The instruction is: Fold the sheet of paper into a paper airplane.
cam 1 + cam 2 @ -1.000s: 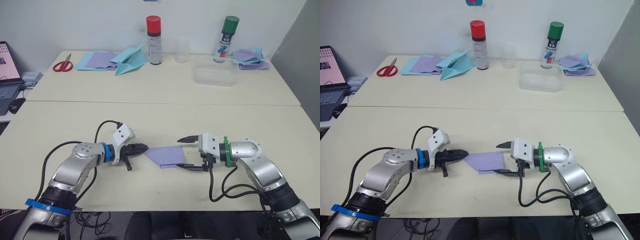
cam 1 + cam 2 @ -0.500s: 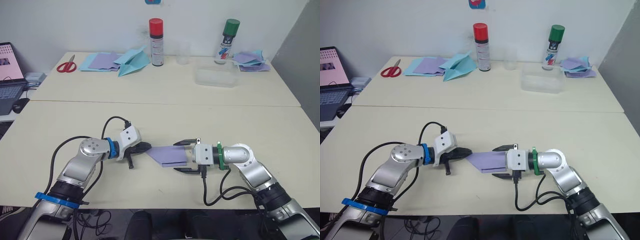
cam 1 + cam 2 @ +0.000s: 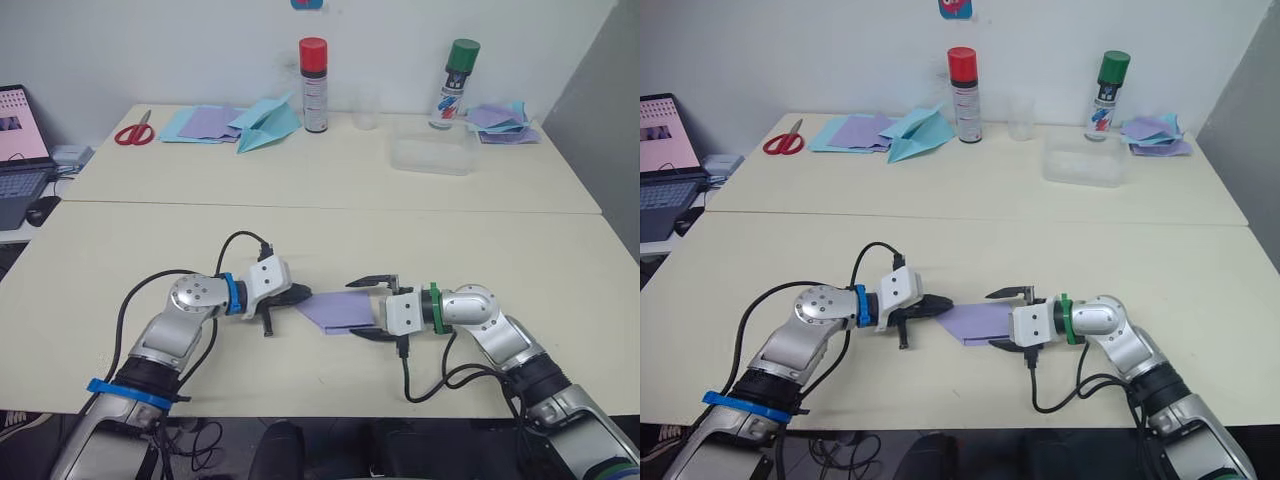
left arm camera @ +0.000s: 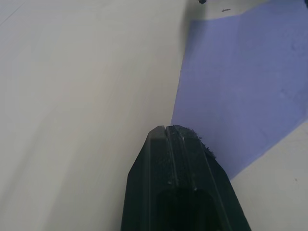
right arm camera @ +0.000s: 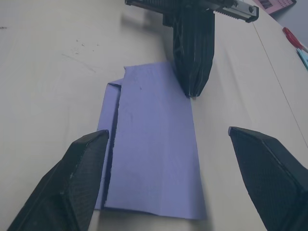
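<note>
The jaws of the left gripper (image 4: 166, 128) are pressed shut, their tip set on one edge of the sheet of paper (image 5: 154, 154). The right gripper (image 3: 368, 308) is spread wide, one finger on either side of the sheet's opposite end. The thin, folded lavender sheet lies flat on the smooth cream table (image 3: 300, 240). Spray cans (image 3: 312, 84) are seen at the far edge.

Both arms are silver metal with rounded joints and white wrist housings. The left gripper (image 3: 300, 294) has two black fingers, a blue ring behind its wrist and a blue band near the elbow. The right gripper (image 3: 368, 309) has black fingers and a green ring. Black cables loop beside each forearm.
</note>
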You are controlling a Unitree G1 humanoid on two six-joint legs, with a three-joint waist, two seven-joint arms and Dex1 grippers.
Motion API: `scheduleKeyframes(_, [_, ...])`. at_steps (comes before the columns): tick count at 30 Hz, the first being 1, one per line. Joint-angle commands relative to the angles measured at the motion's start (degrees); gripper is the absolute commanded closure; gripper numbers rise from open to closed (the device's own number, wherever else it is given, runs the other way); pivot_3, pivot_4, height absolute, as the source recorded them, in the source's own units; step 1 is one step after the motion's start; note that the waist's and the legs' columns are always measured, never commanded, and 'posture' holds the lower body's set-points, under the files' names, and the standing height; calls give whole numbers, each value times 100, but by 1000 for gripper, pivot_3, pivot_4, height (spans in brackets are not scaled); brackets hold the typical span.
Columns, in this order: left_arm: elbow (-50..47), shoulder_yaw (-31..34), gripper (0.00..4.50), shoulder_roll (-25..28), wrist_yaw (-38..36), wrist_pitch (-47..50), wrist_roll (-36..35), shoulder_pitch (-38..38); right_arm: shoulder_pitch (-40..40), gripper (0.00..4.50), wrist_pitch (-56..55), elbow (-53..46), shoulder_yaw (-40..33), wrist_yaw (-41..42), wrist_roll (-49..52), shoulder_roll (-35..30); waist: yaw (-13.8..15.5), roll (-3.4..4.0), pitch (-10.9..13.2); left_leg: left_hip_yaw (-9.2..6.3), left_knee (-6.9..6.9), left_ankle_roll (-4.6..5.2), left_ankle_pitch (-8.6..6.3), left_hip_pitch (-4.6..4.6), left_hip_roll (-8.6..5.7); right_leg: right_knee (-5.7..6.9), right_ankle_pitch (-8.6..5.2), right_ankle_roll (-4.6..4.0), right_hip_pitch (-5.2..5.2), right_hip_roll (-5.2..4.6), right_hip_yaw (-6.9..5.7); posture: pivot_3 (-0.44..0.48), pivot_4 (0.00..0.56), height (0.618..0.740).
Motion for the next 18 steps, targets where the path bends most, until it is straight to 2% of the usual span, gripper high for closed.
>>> scheduleKeyframes(1, [261, -210, 4485, -21, -239, -186, 220, -82, -144, 306, -38, 0, 25, -58, 27, 140, 1, 1, 0, -1, 0, 0, 0, 4, 0, 1, 0, 0, 3, 1, -2, 0, 150, 740])
scheduleKeyframes(10, [753, -349, 4485, -87, -478, -561, 458, -280, -384, 306, -125, 380, 141, -169, -119, 531, 5, 3, -10, 4, 1, 0, 0, 15, 1, 9, 0, 0, 10, 1, 3, 0, 150, 740])
scheduleKeyframes(13, [894, -345, 4500, -82, -465, -664, 520, -308, -436, 954, -115, 431, 133, -97, -6, 567, 6, 3, -10, 4, 1, 0, 0, 16, 1, 10, 1, -1, 11, 1, 4, 0, 150, 740])
scheduleKeyframes(18, [983, -338, 4500, -67, -479, -773, 557, -281, -447, 2794, -116, 418, 99, 8, 118, 546, 3, 2, -10, 11, 1, 1, 0, 35, 0, 32, -1, 1, 15, 0, 14, 0, 150, 740])
